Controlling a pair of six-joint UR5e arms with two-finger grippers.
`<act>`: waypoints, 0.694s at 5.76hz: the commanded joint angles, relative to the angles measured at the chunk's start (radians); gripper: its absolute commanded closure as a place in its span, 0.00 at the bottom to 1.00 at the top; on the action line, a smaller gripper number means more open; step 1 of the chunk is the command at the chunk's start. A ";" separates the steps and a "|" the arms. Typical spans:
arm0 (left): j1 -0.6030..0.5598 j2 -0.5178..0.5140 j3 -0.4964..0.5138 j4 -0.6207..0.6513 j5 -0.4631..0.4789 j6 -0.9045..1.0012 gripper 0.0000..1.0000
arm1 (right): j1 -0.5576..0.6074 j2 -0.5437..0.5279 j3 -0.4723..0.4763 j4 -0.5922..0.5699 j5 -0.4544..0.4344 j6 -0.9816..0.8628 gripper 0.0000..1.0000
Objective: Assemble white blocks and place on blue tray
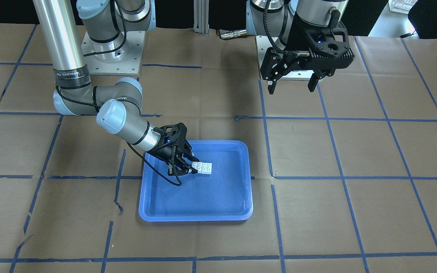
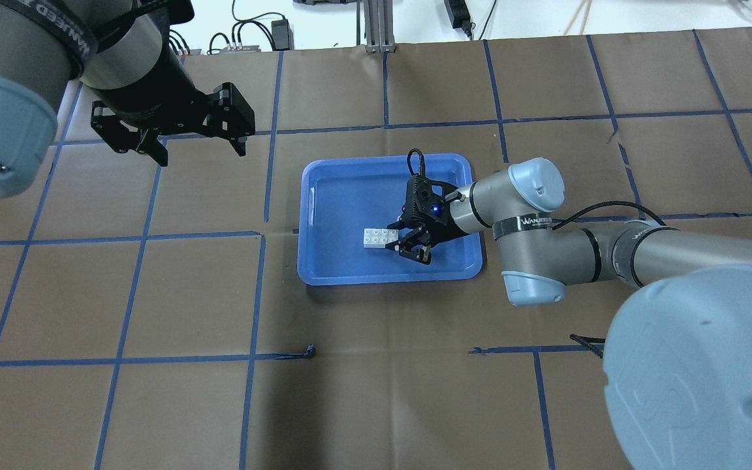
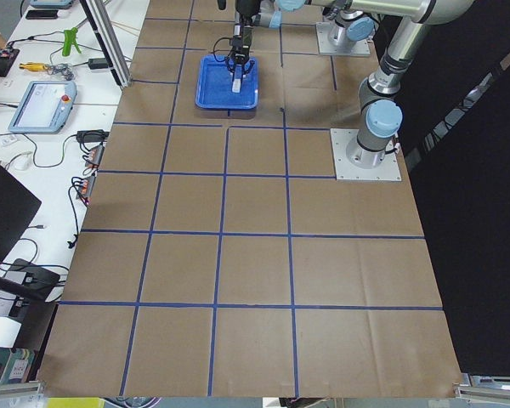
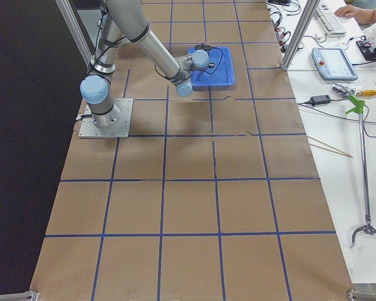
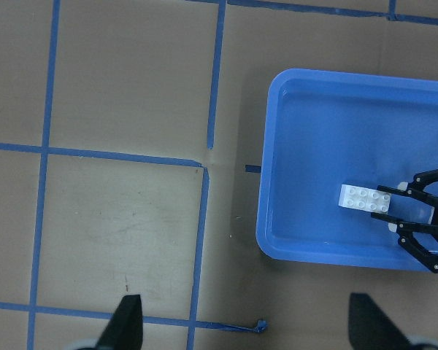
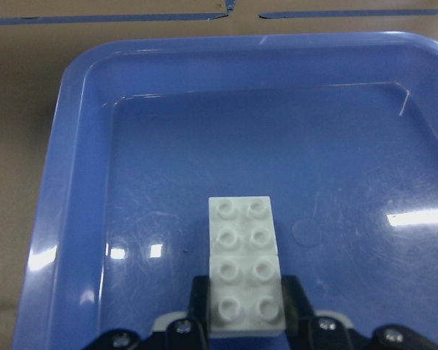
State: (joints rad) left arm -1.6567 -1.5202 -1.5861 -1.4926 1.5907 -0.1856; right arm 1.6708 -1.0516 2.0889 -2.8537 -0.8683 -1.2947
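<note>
I'm reading wrist view: right pincer (image 6: 245, 312) grasping white blocks (image 6: 242, 244), clear of blue tray (image 6: 58, 182) rims | overhead: left pincer (image 2: 198, 151) released, 10 o'clock

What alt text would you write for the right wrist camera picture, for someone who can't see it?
Two white blocks, studs up, lie end to end inside a blue tray, seen close from above. The right gripper clasps the nearer block's sides at the picture's bottom edge; brown table paper shows beyond the tray.
</note>
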 commanded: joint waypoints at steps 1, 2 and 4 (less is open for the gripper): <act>0.000 0.000 0.000 0.002 0.000 0.000 0.01 | 0.001 0.001 -0.003 -0.003 0.000 0.000 0.64; 0.000 0.000 0.000 0.002 0.000 0.002 0.01 | 0.001 0.001 -0.003 -0.004 0.002 0.000 0.63; 0.000 0.000 0.000 0.002 0.000 0.000 0.01 | 0.000 0.001 -0.003 -0.006 0.003 0.002 0.38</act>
State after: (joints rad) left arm -1.6567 -1.5202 -1.5862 -1.4910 1.5907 -0.1854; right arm 1.6710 -1.0508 2.0863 -2.8588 -0.8663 -1.2935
